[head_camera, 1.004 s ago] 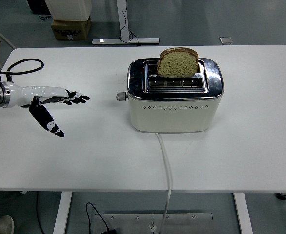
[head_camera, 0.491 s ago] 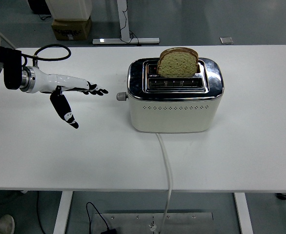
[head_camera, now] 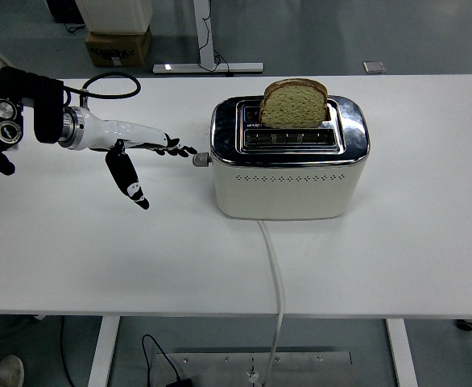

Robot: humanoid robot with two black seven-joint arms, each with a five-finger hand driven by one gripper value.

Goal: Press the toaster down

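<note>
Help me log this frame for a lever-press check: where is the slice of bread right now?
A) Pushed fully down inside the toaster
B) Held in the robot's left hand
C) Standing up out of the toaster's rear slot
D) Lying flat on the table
C: the bread stands upright, well above the toaster top, in the slot farther from the camera.

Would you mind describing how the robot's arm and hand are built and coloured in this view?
Only the left arm shows. Its black upper section carries round metallic fittings, then a silver ring leads into a slim white forearm. The left hand is white with black finger segments and tips. A black cable loops over the wrist.
</note>
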